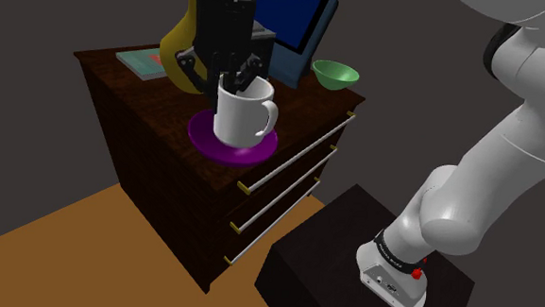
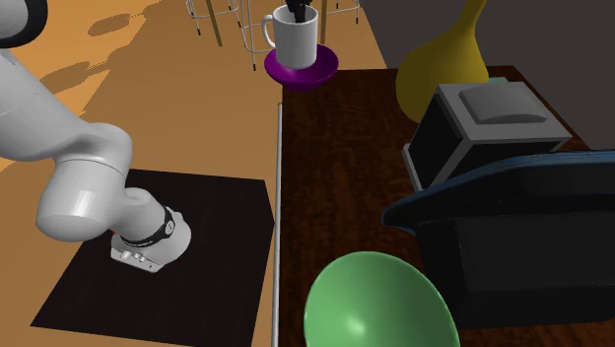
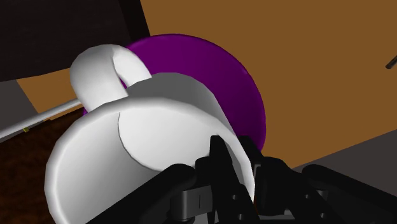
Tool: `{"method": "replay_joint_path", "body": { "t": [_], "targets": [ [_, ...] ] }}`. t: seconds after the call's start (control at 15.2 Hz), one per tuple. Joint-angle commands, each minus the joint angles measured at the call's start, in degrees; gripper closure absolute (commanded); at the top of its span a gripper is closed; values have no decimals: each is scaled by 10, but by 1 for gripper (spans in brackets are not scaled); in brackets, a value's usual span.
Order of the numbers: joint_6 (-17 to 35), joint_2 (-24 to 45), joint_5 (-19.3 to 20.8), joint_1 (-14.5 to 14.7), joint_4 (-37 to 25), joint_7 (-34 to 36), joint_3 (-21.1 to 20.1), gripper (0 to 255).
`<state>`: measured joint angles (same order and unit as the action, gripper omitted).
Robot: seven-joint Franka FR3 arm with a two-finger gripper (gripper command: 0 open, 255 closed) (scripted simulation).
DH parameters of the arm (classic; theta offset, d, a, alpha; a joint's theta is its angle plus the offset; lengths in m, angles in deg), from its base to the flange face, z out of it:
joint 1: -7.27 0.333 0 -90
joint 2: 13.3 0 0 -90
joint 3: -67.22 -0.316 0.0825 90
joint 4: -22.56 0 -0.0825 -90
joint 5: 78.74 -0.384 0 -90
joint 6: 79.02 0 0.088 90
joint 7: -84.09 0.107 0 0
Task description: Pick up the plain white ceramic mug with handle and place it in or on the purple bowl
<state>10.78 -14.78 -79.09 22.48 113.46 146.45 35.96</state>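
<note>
The white mug point(image 1: 244, 113) stands upright on the shallow purple bowl point(image 1: 205, 140) near the front edge of the dark wooden dresser point(image 1: 157, 162). Its handle points toward the shoulder view's right. My black gripper point(image 1: 236, 80) comes down from above, shut on the mug's rim with one finger inside and one outside. The second exterior view has the mug point(image 2: 296, 39) on the bowl point(image 2: 306, 71) at the dresser's far end, under the gripper point(image 2: 299, 12). In the wrist view the gripper point(image 3: 238, 175) clasps the wall of the mug point(image 3: 146, 127), and the bowl point(image 3: 216, 70) lies beneath.
A yellow vase point(image 1: 178, 54) stands right behind the gripper. Beside it sit a dark box point(image 2: 483, 123) and a blue-framed object point(image 1: 300, 21). A green bowl point(image 1: 335, 74) sits at the dresser's far right and a teal book point(image 1: 142, 62) at its left. The black stand point(image 1: 351, 265) is lower right.
</note>
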Motion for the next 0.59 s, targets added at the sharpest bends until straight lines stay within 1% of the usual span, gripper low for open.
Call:
{"method": "replay_joint_path", "body": {
  "t": [0.0,0.07,0.4,0.53],
  "targets": [
    [0,0,0,0,0,0,0,255],
    [0,0,0,0,0,0,0,0],
    [0,0,0,0,0,0,0,0],
    [-42,15,8,3,-56,6,-3,0]
  ]
}}
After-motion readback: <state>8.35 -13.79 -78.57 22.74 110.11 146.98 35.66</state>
